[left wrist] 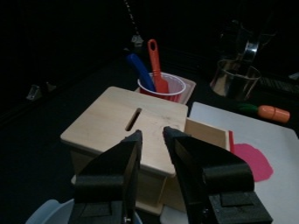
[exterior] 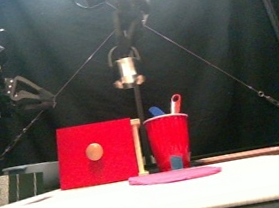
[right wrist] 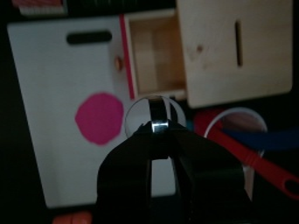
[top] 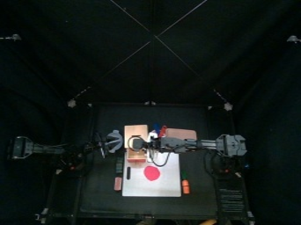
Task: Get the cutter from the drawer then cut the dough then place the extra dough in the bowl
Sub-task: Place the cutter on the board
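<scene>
Clamping the cutter [exterior: 126,74] mid-frame above the open drawer [right wrist: 152,54], your right gripper [right wrist: 155,129] has it free for the dough [right wrist: 100,115]; your left gripper [left wrist: 152,142] hovers, jaws apart, over the wooden box [left wrist: 117,118].

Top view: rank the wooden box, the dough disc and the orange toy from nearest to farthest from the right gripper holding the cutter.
1. wooden box: right beside the right gripper, behind the white board.
2. dough disc: mid-board, toward the front.
3. orange toy: near the board's front right corner.
</scene>
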Action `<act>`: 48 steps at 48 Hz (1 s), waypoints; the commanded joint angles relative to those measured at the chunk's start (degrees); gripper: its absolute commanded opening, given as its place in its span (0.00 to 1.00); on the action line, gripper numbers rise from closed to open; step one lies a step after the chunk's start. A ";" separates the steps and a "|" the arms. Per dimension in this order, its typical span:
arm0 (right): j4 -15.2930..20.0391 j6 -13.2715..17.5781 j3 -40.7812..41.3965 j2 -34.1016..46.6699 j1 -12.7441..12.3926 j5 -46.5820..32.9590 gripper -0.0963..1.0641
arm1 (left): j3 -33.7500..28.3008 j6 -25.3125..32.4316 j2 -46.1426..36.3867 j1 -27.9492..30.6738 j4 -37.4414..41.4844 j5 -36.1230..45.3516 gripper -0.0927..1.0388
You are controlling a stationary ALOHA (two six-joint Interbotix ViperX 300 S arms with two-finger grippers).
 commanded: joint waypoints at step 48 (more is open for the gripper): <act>1.85 10.99 41.31 -12.48 6.68 -36.04 0.52 | -8.61 -0.26 0.09 8.00 1.93 -0.26 0.69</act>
